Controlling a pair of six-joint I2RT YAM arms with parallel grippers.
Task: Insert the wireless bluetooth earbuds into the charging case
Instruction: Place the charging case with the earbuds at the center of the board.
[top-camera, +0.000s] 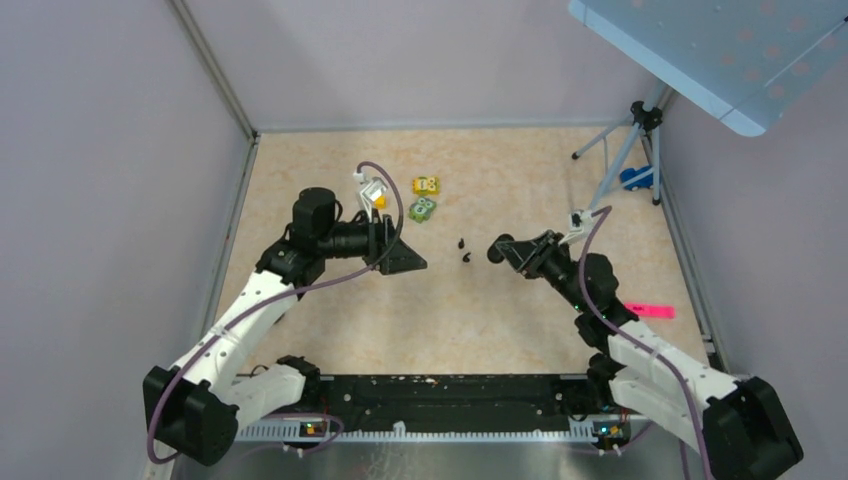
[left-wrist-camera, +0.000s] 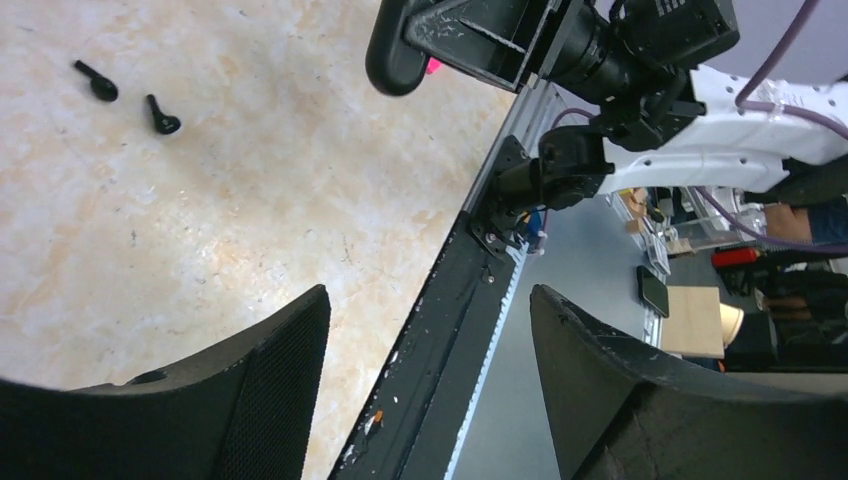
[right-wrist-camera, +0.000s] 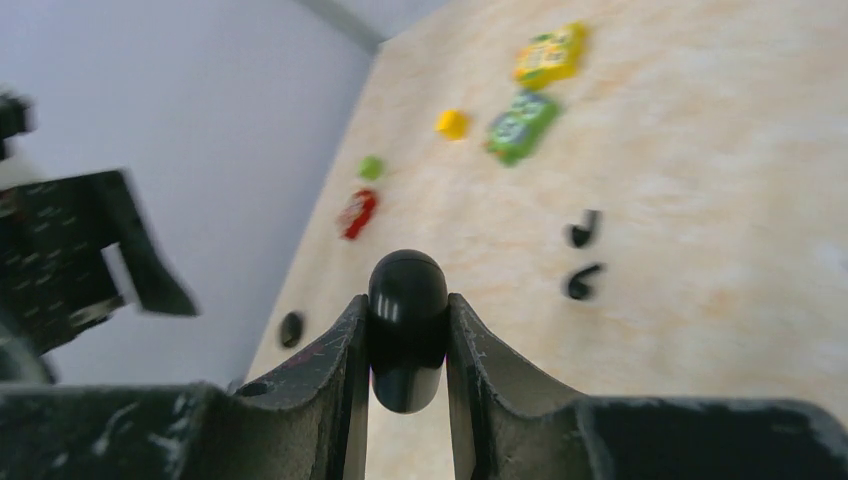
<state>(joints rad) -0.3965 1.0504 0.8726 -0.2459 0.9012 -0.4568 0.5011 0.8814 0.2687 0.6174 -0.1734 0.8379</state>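
The right gripper (right-wrist-camera: 405, 300) is clamped on the one black charging case (right-wrist-camera: 407, 345), while the left gripper (left-wrist-camera: 430, 300) holds its two fingers spread wide with nothing between them. The two wireless bluetooth earbuds (top-camera: 462, 243) lie loose and close together on the table (top-camera: 450, 330), between the two grippers. Beyond them sit two toy blocks, one yellow block (top-camera: 426, 185) and one green block (top-camera: 421, 209).

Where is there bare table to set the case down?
Bare: between the earbuds and the near rail, and between the toy blocks and tripod. Crowded: around the earbuds, between left pincer and right pincer holding the case.
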